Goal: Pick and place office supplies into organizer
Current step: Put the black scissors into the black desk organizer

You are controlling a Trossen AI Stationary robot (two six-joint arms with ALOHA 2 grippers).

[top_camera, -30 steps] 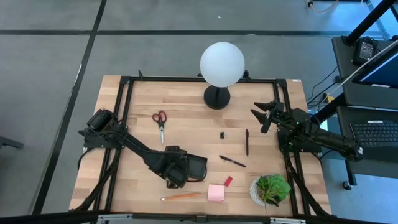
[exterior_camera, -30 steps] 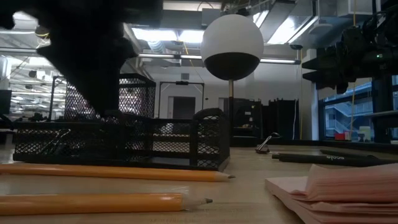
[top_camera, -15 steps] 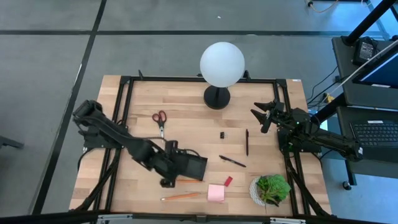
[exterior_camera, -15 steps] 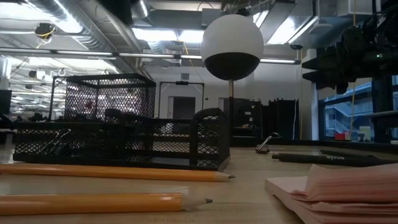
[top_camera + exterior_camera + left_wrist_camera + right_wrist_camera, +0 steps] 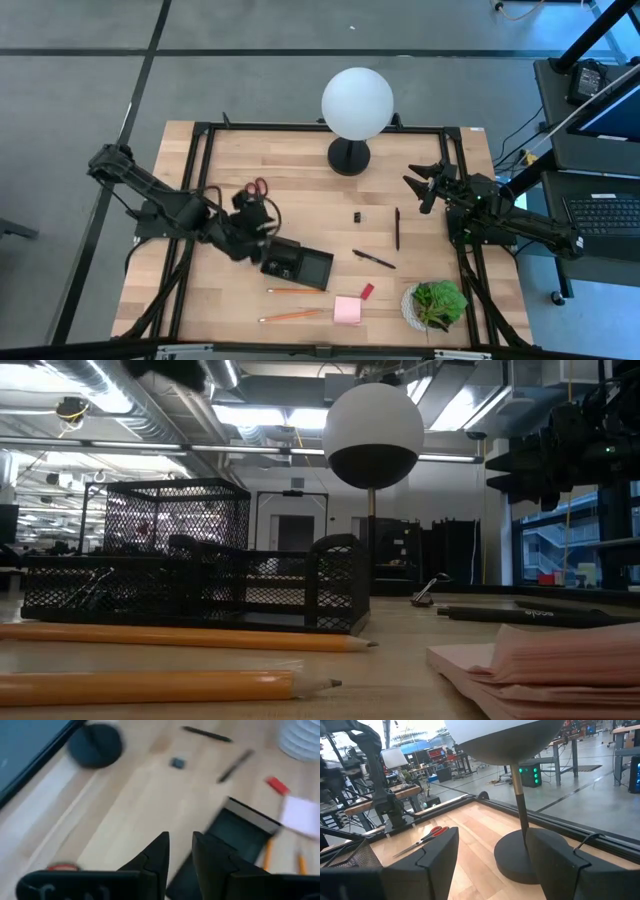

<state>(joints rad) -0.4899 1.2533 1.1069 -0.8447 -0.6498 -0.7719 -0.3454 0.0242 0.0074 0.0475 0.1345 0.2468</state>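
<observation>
We see the left pincer (image 5: 262, 213) poised over the pale wooden tabletop (image 5: 300, 165) between the red-handled metal scissors (image 5: 256, 187) and the low black mesh organizer tray (image 5: 298, 266); in its wrist view its two dark fingers (image 5: 159, 851) stand with only a narrow gap and nothing between them. The right pincer (image 5: 425, 186) waits well apart at the right side of the tabletop, its fingers spread wide and empty. The scissors lie flat just beside the left pincer, partly hidden under it in the high view. We judge them the likeliest next item: stiff, a little heavy at the blades, smooth and apt to slip or pivot, so we would take them near the pivot, where blades meet handles, across the narrow width. The two orange wooden pencils (image 5: 290, 315) lie near the front edge, one just before the tray; they are light, rigid and prone to roll, best gripped mid-shaft. The two slim black pens (image 5: 373, 259) lie right of centre and should handle the same. The pink paper sticky-note pad (image 5: 348, 310) is soft-edged and flat, needing a grip across its sides, and the small red eraser (image 5: 366, 291) just beside it is grippy and easy. A tiny black clip (image 5: 356, 216) will be fiddly.
</observation>
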